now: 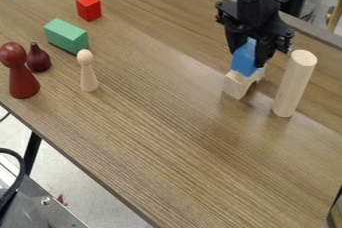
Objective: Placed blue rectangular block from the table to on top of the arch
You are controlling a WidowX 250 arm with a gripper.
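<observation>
At the upper right, the gripper (250,54) hangs straight down with its fingers closed on the sides of the blue block (245,61). The block stands upright over the light wooden arch (236,85), its lower end at the arch's top. Whether its full weight rests on the arch I cannot tell. The gripper hides part of the block's upper end, and the arch stands on the table (160,127).
Close on the arch's right stands a tall wooden cylinder (294,84). To the left are a pale peg figure (87,72), a green block (66,36), a red cube (89,8), a dark red figure (23,78) and a small maroon piece (38,59).
</observation>
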